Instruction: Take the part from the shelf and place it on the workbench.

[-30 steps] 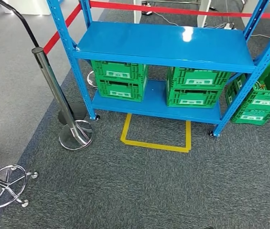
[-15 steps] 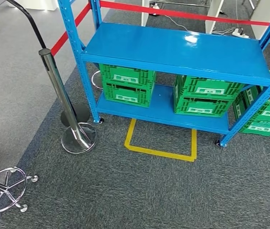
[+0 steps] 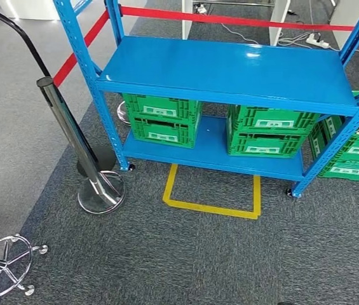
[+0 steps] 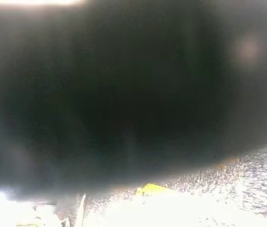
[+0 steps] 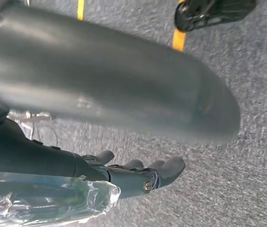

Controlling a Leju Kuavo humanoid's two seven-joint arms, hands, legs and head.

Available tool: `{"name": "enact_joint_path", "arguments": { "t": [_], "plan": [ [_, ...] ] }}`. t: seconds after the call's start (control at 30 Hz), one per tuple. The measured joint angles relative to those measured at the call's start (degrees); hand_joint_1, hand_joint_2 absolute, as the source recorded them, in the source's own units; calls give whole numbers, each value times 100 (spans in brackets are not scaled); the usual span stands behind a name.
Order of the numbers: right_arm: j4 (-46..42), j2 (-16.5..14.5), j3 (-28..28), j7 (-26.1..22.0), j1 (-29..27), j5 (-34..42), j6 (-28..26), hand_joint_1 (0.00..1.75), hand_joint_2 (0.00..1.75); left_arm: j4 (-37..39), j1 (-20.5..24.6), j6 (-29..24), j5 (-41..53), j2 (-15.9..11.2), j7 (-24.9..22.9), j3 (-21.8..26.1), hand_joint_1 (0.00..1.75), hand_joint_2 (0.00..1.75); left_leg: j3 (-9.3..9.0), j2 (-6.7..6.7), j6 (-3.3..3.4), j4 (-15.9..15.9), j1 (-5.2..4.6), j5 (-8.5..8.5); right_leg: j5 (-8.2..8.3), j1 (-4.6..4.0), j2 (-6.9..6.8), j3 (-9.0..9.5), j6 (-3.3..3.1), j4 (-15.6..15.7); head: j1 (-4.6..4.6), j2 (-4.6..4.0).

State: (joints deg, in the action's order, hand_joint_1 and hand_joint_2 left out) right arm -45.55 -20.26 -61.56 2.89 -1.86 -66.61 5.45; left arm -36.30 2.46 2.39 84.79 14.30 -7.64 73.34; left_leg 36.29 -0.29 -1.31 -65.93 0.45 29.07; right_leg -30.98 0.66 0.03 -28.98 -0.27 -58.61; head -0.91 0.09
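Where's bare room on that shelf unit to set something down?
The upper deck of the blue shelf is bare edge to edge. On the lower deck, a free strip lies between the two stacks of green crates; the rest is crowded.

Green crates [image 3: 162, 118] and [image 3: 268, 131] are sitting on the bottom level of the rack, more green crates [image 3: 354, 152] standing just beside its right end. Yellow tape outline [image 3: 211, 194] is lying on the grey carpet [image 3: 177, 254]. Chrome stanchion [image 3: 74, 143] is standing upright, red belt [image 3: 244, 18] stretching behind. Chrome chair base [image 3: 2, 267] is resting nearby.
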Motion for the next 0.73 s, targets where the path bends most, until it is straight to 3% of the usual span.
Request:
{"name": "enact_joint_path", "arguments": {
  "t": [0.03,0.1,0.2,0.23,0.33,0.47,0.73],
  "plan": [
    [-2,0,25,25,-5,99,1,0,175,-1,11,-1,-1,-2,-2,22,0,175,-84,4,23,300,-9,-99,-32,-7,1,19,28,-6,-7,0],
    [-17,-1,84,82,-21,320,8,0,175,-5,31,-3,-1,4,-3,59,0,175,-160,11,74,587,-20,-161,-104,-33,-3,-3,61,-19,-13,0],
    [-56,-2,158,150,-51,608,16,0,175,-15,30,-7,-1,22,-3,87,0,175,-186,7,73,642,-15,-239,-141,-57,-12,-11,-91,-18,-3,0],
    [-68,-2,177,162,-54,672,17,0,175,-20,33,-9,-1,22,-3,95,0,175,-189,4,82,642,-21,-232,-126,-56,-11,-3,-115,-2,-3,0],
    [-93,-2,227,176,-56,750,17,0,175,-32,54,-9,-1,26,0,104,0,175,-190,3,123,641,-32,-210,-122,-51,-10,20,-61,51,-5,0],
    [-104,-2,266,182,-70,761,17,0,175,-34,66,-8,-1,35,2,104,0,175,-191,3,150,639,-36,-198,-118,-37,-10,45,121,102,-6,0],
    [-183,-2,396,294,-145,1126,18,0,175,-37,75,21,-2,36,2,155,0,175,-203,3,155,639,-37,-196,-118,-36,-11,48,140,105,-8,0]
  ]
}}
